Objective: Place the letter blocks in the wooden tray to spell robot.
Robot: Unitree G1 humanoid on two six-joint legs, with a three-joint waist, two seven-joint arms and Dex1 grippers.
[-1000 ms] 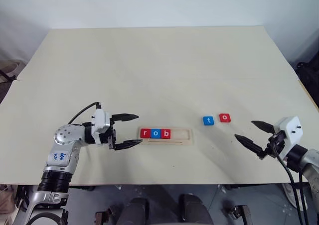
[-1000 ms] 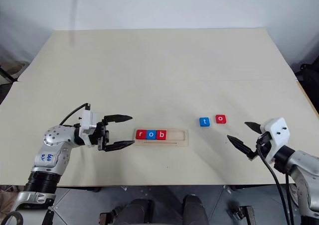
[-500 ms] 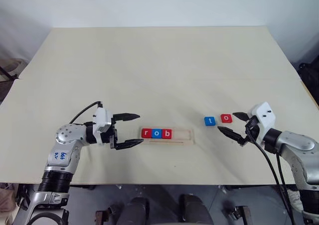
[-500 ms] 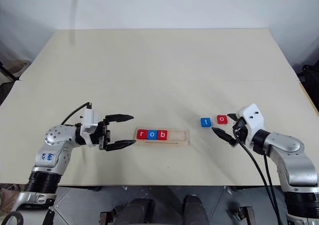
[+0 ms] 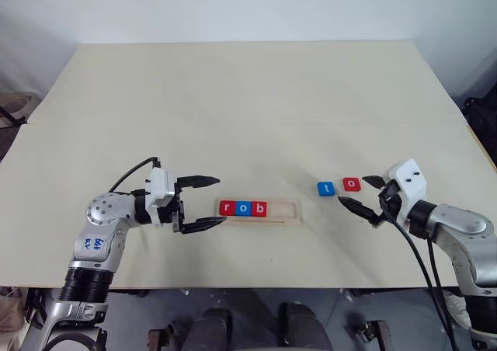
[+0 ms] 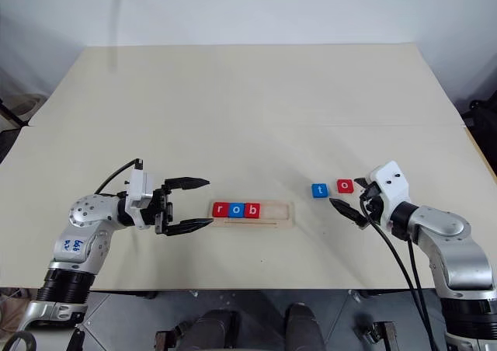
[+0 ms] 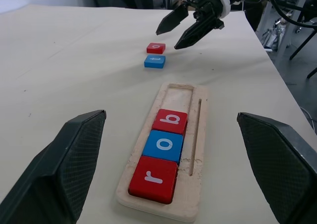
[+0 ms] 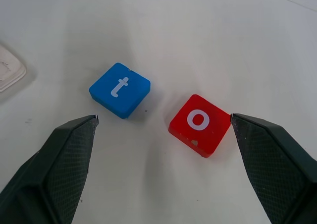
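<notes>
The wooden tray (image 5: 281,212) lies on the table with a red r (image 5: 227,208), a blue o (image 5: 244,208) and a red b (image 5: 260,208) at its left end. Its right part is bare. To its right a blue t block (image 5: 325,188) and a red o block (image 5: 352,184) lie loose on the table. My right gripper (image 5: 364,195) stands open just right of the red o, holding nothing. At the tray's left end my left gripper (image 5: 204,203) is open, pointing along the tray and holding nothing.
The beige table (image 5: 248,102) stretches wide behind the tray. Its right edge (image 5: 466,126) runs close past my right arm, and black cables (image 5: 423,265) hang from that arm.
My right gripper has swung in from the table's right front toward the loose blocks and now sits beside the red o. The left arm has stayed put.
</notes>
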